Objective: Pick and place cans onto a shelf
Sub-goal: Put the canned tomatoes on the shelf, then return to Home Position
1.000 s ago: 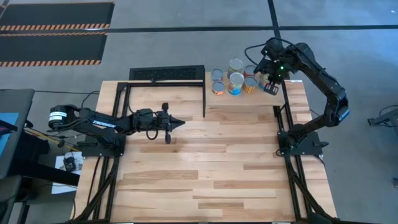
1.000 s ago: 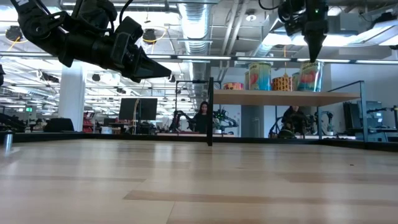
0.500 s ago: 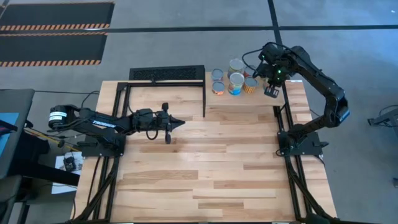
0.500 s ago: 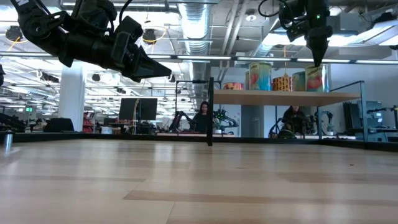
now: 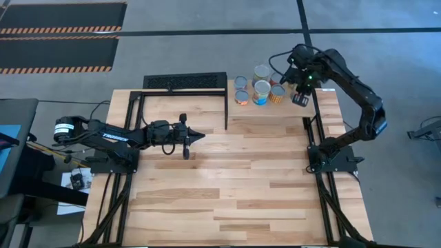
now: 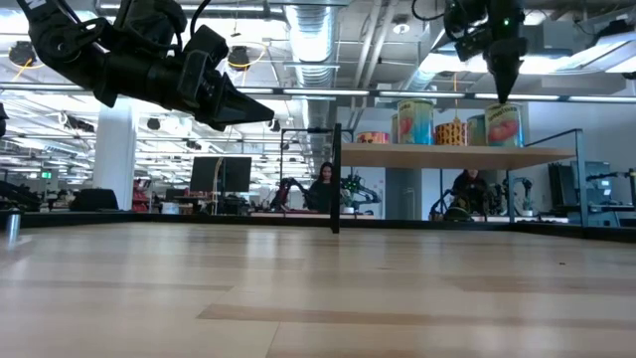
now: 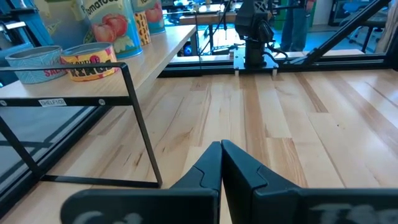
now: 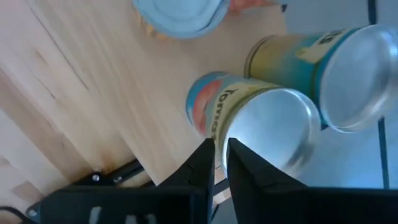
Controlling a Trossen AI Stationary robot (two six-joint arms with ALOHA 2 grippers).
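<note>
High view: the cans stand bunched on the shelf at the table's far right corner, silver round tops up, with blue, yellow and orange labels. From the low view, a tomato can with a red-and-green label stands at the shelf's right end, beside a shorter-looking blue-green can. The right gripper hangs just above that tomato can, fingers slightly open and holding nothing; half a second ago it sat slightly farther right. The left gripper hovers over the table's left half, fingers together, unmoved.
</note>
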